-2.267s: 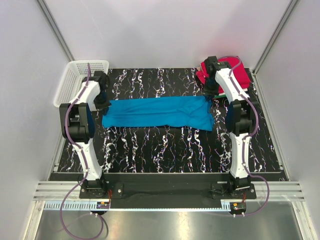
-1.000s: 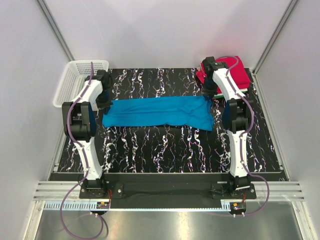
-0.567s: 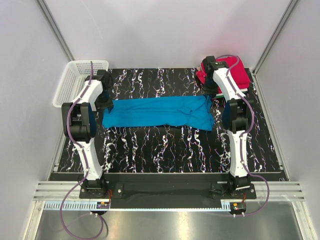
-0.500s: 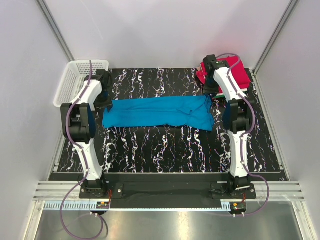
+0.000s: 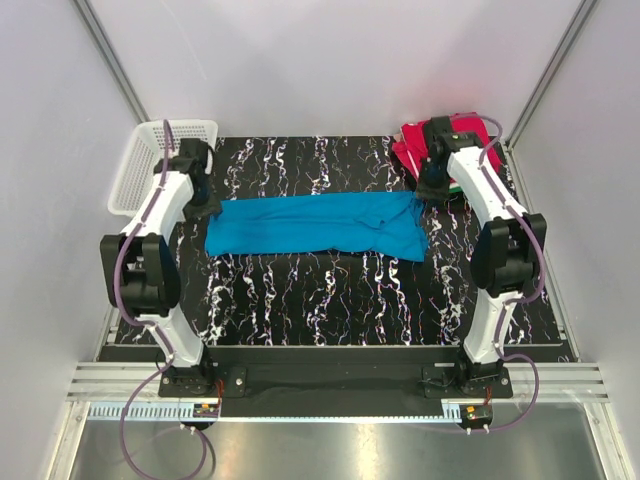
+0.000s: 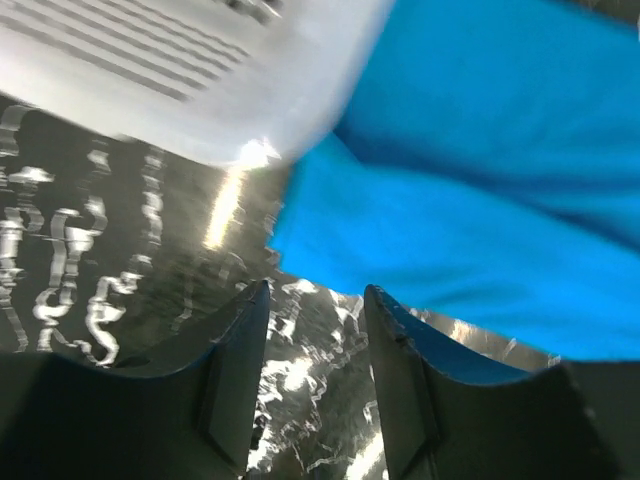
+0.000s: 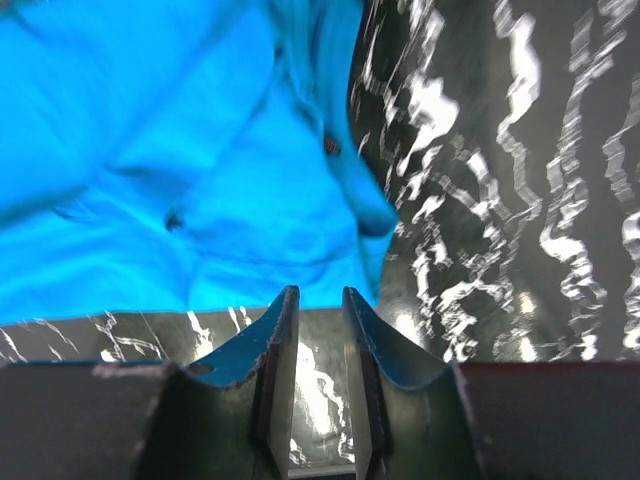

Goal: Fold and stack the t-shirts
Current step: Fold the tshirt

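Observation:
A bright blue t-shirt (image 5: 315, 227) lies as a long folded band across the middle of the black marbled table. My left gripper (image 5: 206, 205) hovers just off its left end, open, with only table showing between its fingers (image 6: 240, 340); the blue cloth (image 6: 480, 200) lies just beyond the tips. My right gripper (image 5: 429, 190) is at the shirt's right end, open by a narrow gap with nothing in it (image 7: 318, 295); the blue shirt (image 7: 200, 180) starts just past its tips. A red folded t-shirt (image 5: 472, 135) lies at the back right corner, partly under the right arm.
A white mesh basket (image 5: 150, 150) stands at the back left corner, close beside the left wrist, and its rim (image 6: 200, 70) shows in the left wrist view. White walls enclose the table (image 5: 330, 300) on three sides.
Both grippers have opened and come off the ends of the blue shirt. Both arms' elbows have swung outward. The shirt has stayed where it lay.

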Tool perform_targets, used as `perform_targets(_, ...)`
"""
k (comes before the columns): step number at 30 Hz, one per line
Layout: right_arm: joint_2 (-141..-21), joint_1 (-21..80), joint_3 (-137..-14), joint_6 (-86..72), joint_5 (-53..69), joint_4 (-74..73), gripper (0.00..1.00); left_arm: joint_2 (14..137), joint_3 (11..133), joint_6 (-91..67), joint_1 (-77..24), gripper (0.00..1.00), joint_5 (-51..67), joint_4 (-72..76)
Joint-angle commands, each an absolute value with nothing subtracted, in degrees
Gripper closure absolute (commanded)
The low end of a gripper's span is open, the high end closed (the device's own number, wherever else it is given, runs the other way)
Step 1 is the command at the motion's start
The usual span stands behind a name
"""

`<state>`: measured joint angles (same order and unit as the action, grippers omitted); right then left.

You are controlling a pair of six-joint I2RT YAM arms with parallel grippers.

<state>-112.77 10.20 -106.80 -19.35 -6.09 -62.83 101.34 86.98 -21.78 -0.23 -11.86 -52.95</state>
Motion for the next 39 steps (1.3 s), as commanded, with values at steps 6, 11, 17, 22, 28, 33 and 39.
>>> perform_targets(6, -112.8, 15.0, -100.4, -21.6, 1.2, -58.4, 0.71, 107.0, 86.8, -18.3, -8.8, 0.58, -5.6, -48.5)
perform_targets(11, -116.2, 16.3, -100.7, -22.8, 0.4, -58.3, 0.71, 112.2, 89.8, -17.9, -9.7, 0.59, -5.9, -48.3)
perform_targets(17, -119.2, 16.5, -99.2, -23.6, -1.8, -57.8, 0.72, 117.0, 90.1, -18.5, -10.4, 0.63, -6.8, -47.8)
perform_targets(22, -121.5, 16.6, -97.9, -24.3, -3.6, -56.2, 0.73, 118.3, 89.6, -18.5, -10.8, 0.63, -8.2, -46.7)
perform_targets(28, -125.3, 16.6, -98.1, -25.5, -4.7, -55.5, 0.76, 118.5, 87.0, -19.2, -11.1, 0.65, -9.8, -45.5)
perform_targets(33, -127.5, 16.7, -98.2, -25.9, -5.8, -55.1, 0.91, 116.8, 83.4, -20.0, -11.1, 0.78, -12.2, -44.8)
perform_targets(39, -129.1, 16.7, -98.8, -26.4, -6.0, -55.0, 1.0, 115.9, 81.2, -21.4, -11.1, 1.0, -12.4, -45.3)
